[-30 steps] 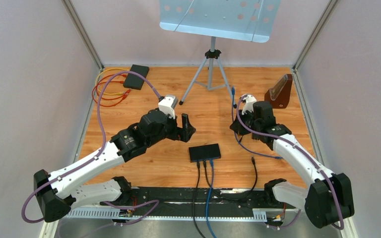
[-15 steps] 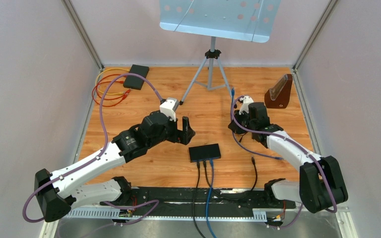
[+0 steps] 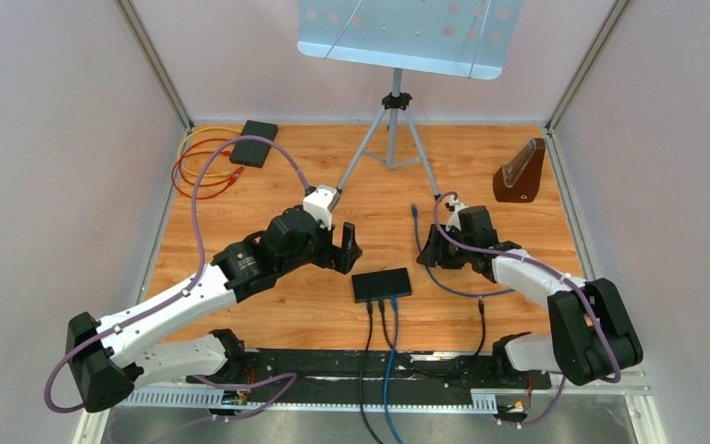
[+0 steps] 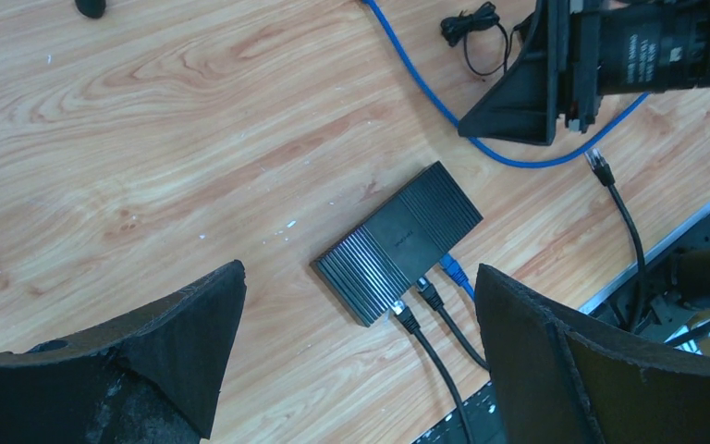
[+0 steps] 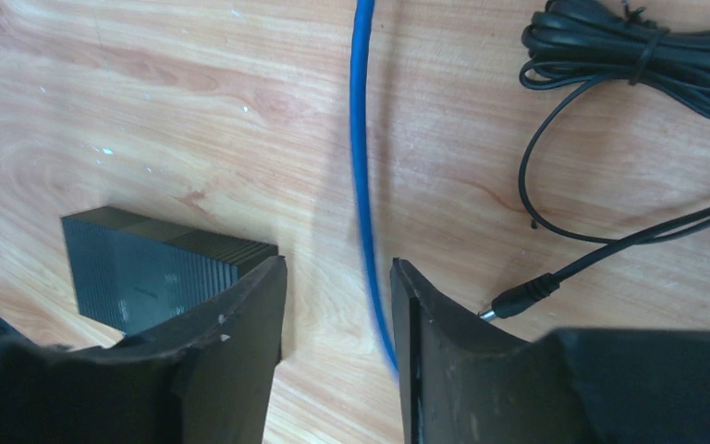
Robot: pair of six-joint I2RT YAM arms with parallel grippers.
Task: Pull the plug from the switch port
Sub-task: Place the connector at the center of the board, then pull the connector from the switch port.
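We are hovering the empty, wide-spread left gripper point(image 3: 352, 243) behind-left of the ribbed black switch box point(image 3: 382, 283); black and blue cable plugs point(image 4: 428, 294) are exiting its near face.

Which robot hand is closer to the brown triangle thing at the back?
Right. The right gripper sits in front of the brown wedge, a bit toward the middle. The left gripper is much farther, over on the other side.

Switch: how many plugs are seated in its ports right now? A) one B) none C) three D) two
C: the left wrist view shows two black plugs and one blue plug side by side in one face of the switch.
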